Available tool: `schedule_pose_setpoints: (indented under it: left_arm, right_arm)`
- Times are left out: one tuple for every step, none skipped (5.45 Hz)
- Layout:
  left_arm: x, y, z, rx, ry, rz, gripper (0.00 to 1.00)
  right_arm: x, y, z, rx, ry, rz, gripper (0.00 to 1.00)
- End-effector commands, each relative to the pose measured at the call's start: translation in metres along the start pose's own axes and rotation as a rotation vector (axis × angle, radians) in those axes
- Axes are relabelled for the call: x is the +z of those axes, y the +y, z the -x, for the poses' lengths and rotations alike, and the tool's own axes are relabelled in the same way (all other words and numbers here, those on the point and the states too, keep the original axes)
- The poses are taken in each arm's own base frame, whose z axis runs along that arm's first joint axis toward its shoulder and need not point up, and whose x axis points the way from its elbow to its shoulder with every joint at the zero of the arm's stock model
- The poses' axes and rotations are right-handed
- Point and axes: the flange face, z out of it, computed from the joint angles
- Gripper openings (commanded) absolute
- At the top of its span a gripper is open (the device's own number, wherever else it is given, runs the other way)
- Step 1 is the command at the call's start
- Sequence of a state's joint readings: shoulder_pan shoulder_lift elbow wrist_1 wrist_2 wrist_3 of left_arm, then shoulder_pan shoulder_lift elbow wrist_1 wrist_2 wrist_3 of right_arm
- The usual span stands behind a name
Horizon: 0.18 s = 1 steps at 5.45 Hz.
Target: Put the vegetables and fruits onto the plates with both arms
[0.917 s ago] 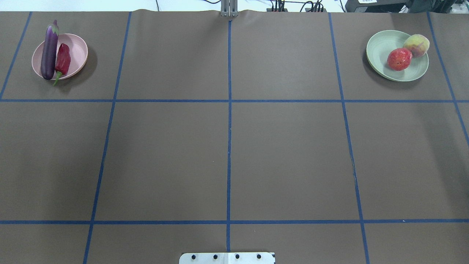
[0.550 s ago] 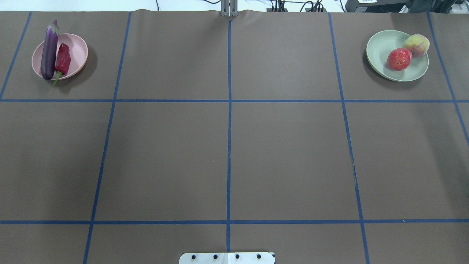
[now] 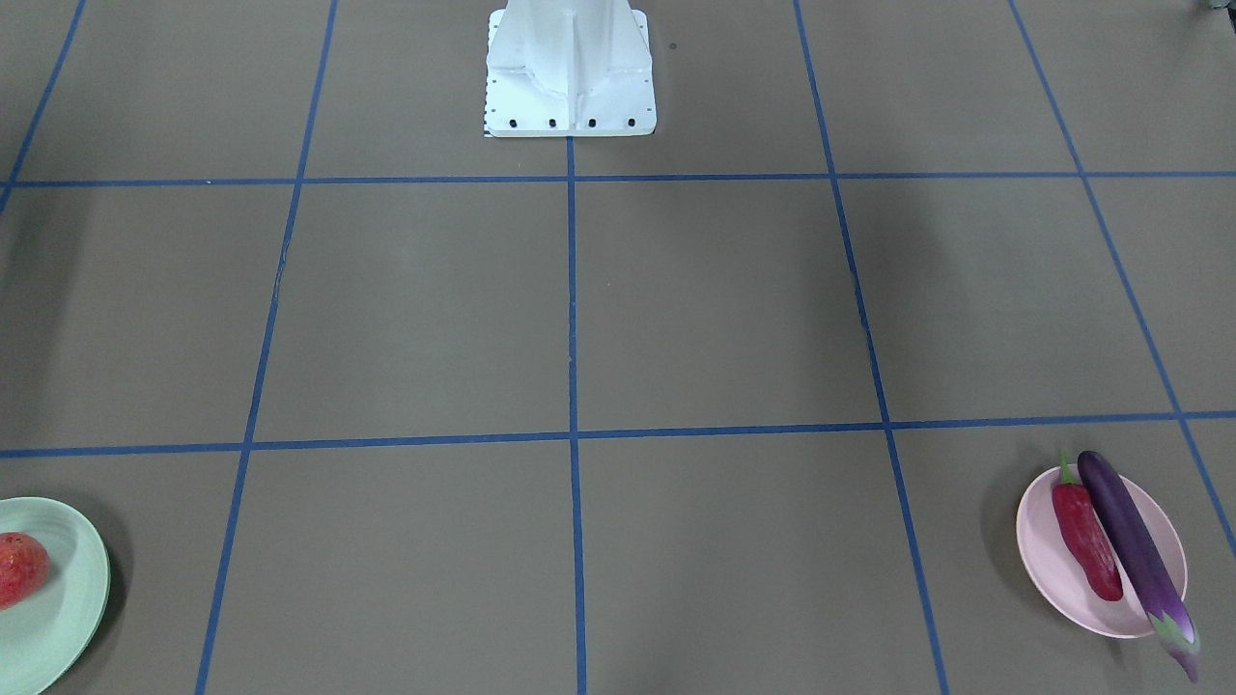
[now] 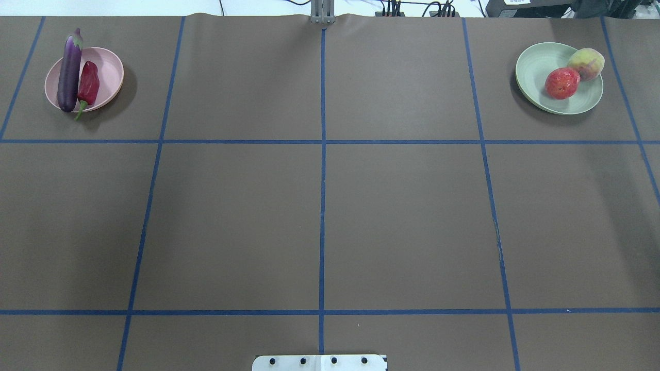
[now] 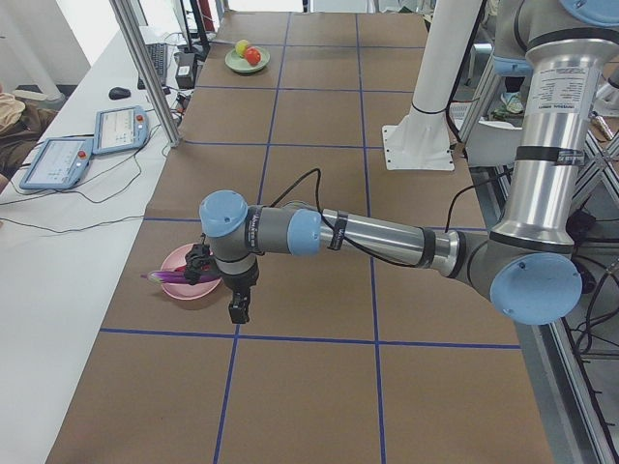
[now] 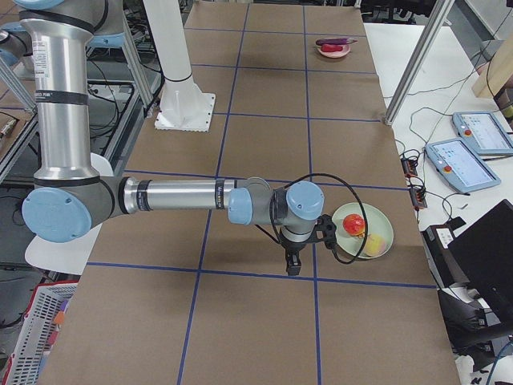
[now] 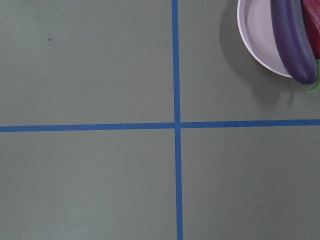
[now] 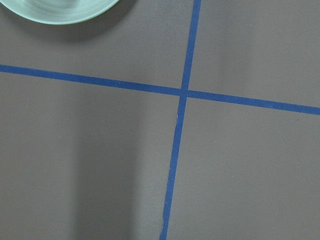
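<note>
So, eggplant [image 4: 69, 72] and chili [image 4: 88, 82] lie on the far-left pink plate [image 4: 111, 67] | peach [image 4: 587, 63], pomegranate [image 4: 562, 82] on the far-right green plate [image 4: 536, 67] | left gripper [image 5: 237, 309], right gripper [image 6: 293, 265] near them, I can't tell jaw state

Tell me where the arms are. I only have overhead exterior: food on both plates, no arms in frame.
Observer: The left arm stretches out level over the table. The left hand hangs beside the pink plate.
Operator: Right arm?
Observer: Same pose. The right arm is level, and the right hand hangs beside the green plate, not over it.
Operator: Hands open or shut?
Observer: Cannot tell, since they show only in the side views. The wrist cameras show no fingers, only a blue tape cross and a plate edge each, plus the eggplant and chili in the left one.
</note>
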<state>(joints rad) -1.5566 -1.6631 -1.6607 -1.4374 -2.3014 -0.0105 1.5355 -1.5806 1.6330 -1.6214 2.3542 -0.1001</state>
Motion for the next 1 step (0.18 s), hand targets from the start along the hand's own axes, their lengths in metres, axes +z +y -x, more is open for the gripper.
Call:
schedule_pose_setpoints:
  left_arm:
    - [-0.0012,0.0045,-0.0017,0.002,-0.002,-0.003,1.00]
  right_arm:
    - [0.0006,-0.0001,-0.0006,0.002,-0.001,0.001,1.00]
